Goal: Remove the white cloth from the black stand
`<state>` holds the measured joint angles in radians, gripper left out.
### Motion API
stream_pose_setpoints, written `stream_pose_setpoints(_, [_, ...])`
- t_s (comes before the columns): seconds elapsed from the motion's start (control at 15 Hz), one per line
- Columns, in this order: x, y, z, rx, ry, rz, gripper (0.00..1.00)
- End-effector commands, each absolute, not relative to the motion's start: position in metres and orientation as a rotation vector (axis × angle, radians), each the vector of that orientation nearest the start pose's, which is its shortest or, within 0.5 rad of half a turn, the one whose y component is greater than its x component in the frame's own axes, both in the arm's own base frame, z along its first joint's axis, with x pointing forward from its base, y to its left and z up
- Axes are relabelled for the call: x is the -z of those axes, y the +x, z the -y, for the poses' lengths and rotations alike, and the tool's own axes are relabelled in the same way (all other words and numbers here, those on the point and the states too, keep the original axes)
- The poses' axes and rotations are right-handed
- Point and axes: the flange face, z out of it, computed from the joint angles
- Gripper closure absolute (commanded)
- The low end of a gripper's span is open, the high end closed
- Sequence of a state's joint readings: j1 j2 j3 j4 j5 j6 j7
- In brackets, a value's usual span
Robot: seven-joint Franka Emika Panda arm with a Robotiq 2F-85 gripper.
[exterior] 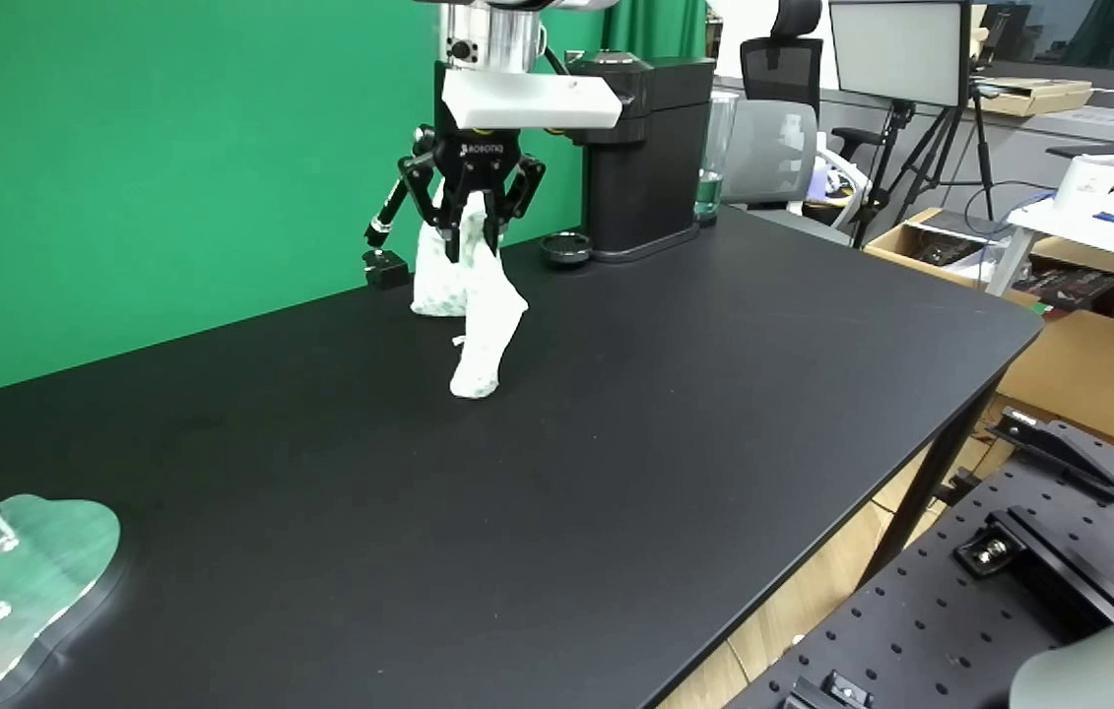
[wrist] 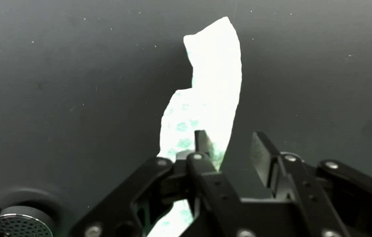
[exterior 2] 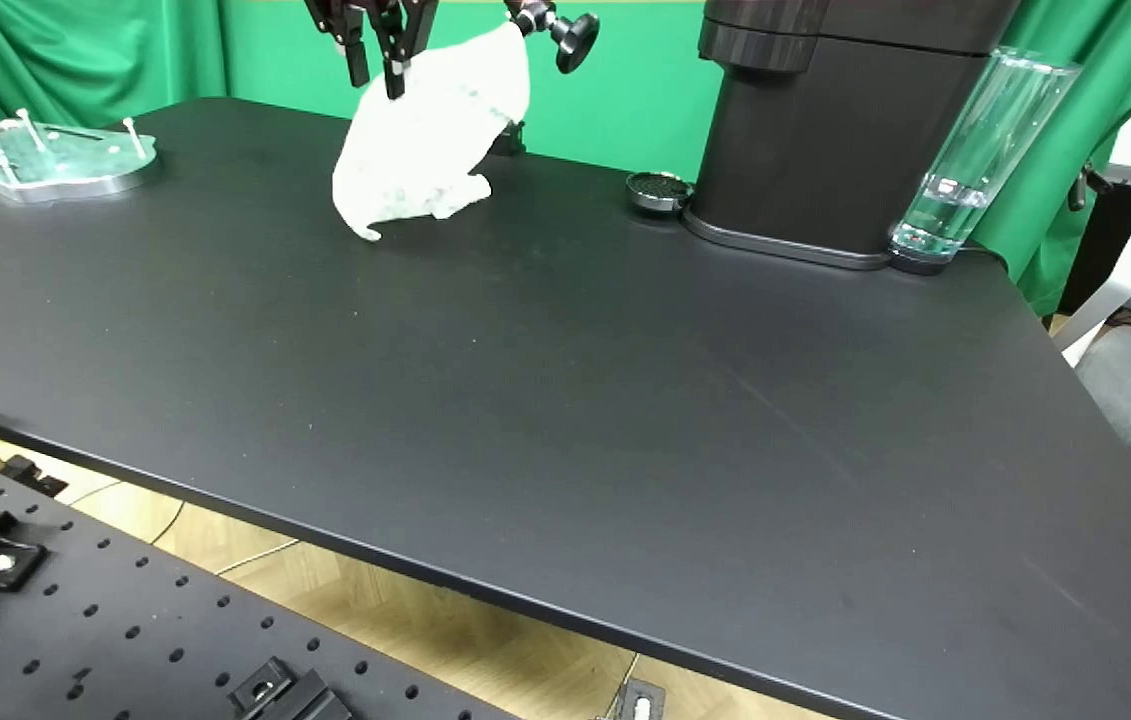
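Black table (exterior: 616,443), green backdrop (exterior: 172,177). The cloth (exterior 2: 435,130) hangs over the stand (exterior: 386,268), largely hiding it; the gripper (wrist: 230,136) is near the stand, fingers (wrist: 264,161) apart, contact with cloth unclear. Grasp and removal from the stand apparently remain.

In an exterior view you can read the brand name ROBOTIQ (exterior: 482,150), in small pale capitals on a dark ground; it runs straight across the black body of your gripper (exterior: 473,246).
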<state>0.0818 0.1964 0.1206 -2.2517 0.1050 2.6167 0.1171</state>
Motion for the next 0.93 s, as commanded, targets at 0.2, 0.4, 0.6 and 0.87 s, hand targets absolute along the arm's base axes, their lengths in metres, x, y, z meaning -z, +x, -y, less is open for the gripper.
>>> stream_pose_setpoints(0.2, [-0.309, 0.544, -0.108, 0.196, -2.963, -0.080, 1.00])
stream_pose_setpoints(0.4, [-0.324, 0.528, -0.108, 0.170, -2.939, -0.121, 1.00])
stream_pose_setpoints(0.6, [-0.338, 0.500, -0.106, 0.105, -2.938, -0.159, 1.00])
stream_pose_setpoints(0.87, [-0.348, 0.457, -0.094, 0.011, -2.947, -0.217, 1.00])
